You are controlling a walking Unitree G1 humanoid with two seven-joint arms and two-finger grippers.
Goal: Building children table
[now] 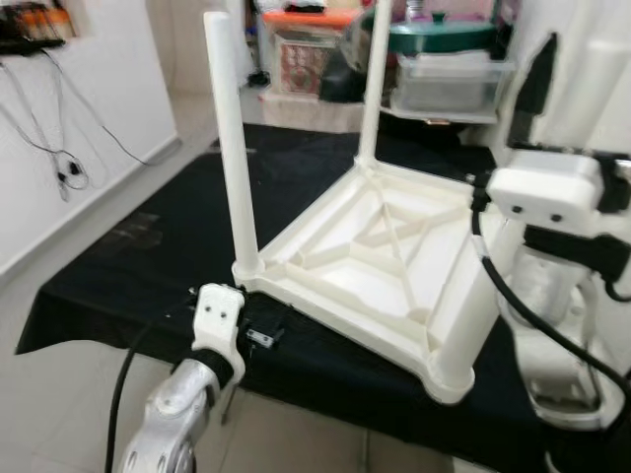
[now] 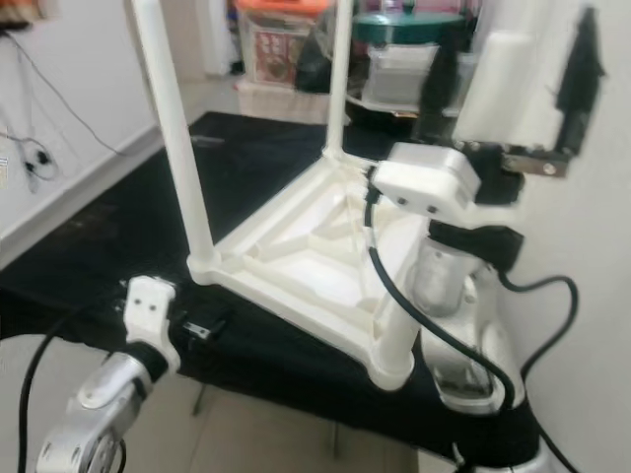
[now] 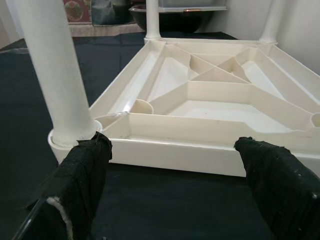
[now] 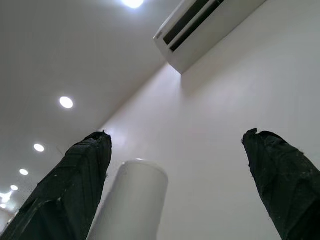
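Observation:
A white plastic children's table (image 1: 385, 246) lies upside down on a black cloth (image 1: 148, 256), its ribbed underside facing up. Legs stand upright at the near-left corner (image 1: 230, 148), the far corner (image 1: 375, 79) and the near-right corner (image 1: 471, 320). My left gripper (image 3: 174, 142) is low at the table's near edge, open, with its fingers (image 3: 82, 170) just short of the rim beside the near-left leg. My right gripper (image 4: 177, 134) points up at the right, open, with the top of the near-right leg (image 4: 132, 200) between its fingers, nearer to one of them.
Storage boxes (image 1: 306, 44) and a clear plastic bin (image 1: 449, 79) stand behind the cloth. A white wall with hanging cables (image 1: 59, 158) runs along the left. Tiled floor (image 1: 296, 434) lies in front, below the cloth's edge. Another white wall is close on the right.

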